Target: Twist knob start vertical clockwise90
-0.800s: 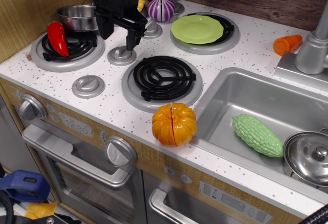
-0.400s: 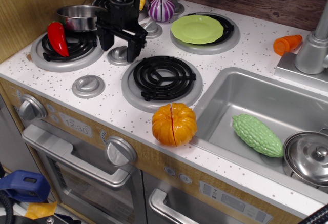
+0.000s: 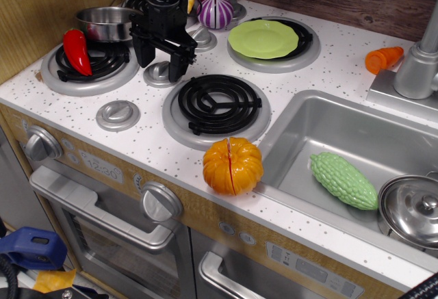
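Observation:
The knob [image 3: 159,74] is a small silver-grey knob with a flared base and a narrow raised ridge. It sits on the white stovetop between the left burner [image 3: 89,63] and the middle burner [image 3: 215,104]. My black gripper [image 3: 161,68] has come down over it from above. Its two fingers stand on either side of the ridge, with a small gap still showing on each side. The fingers hide part of the knob's base.
A red pepper [image 3: 75,49] lies on the left burner by a steel pot [image 3: 102,22]. A flatter disc knob [image 3: 118,114], a second knob [image 3: 202,37], a green plate [image 3: 263,39], an orange pumpkin [image 3: 233,165] and the sink [image 3: 321,131] are nearby.
The gripper has come down from above the knob to around it. Its fingers have drawn a little closer together.

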You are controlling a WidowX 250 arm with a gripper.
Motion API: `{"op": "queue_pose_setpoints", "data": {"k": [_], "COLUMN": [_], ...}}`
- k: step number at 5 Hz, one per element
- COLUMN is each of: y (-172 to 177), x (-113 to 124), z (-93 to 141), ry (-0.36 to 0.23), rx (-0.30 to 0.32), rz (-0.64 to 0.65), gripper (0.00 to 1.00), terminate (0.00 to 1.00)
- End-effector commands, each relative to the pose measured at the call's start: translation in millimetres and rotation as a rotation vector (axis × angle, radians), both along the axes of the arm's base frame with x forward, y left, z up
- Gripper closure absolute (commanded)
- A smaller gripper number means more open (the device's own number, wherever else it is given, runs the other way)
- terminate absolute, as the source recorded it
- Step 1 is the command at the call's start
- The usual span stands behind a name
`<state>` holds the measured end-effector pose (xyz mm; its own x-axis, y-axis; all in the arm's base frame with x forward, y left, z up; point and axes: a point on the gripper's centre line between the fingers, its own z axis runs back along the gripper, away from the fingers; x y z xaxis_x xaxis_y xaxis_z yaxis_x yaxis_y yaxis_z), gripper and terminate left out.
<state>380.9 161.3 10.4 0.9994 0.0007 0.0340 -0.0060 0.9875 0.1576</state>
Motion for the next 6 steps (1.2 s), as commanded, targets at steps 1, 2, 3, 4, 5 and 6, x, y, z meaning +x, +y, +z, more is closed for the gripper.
{"op": "queue_pose_setpoints", "data": {"k": [1, 2, 3, 4, 5, 6], "y": [8.7, 9.7, 12.4, 15.8, 18.3, 20.4], "x": [2.8, 2.0, 2.0, 0.0, -3.5, -2.4], "z": [20.1, 19.6, 15.5, 9.2, 5.4, 1.7], "ry": [-0.052, -0.067, -0.101, -0.132, -0.152, -0.157], "rx": [0.019, 0.012, -0.006, -0.052, -0.091, -0.100], "rz": [0.007, 0.004, 0.005, 0.032, 0.066, 0.059], "gripper": [1.00, 1.00, 1.00, 1.00, 1.00, 1.00], "terminate": [0.00, 0.00, 0.00, 0.00, 0.00, 0.00]}}
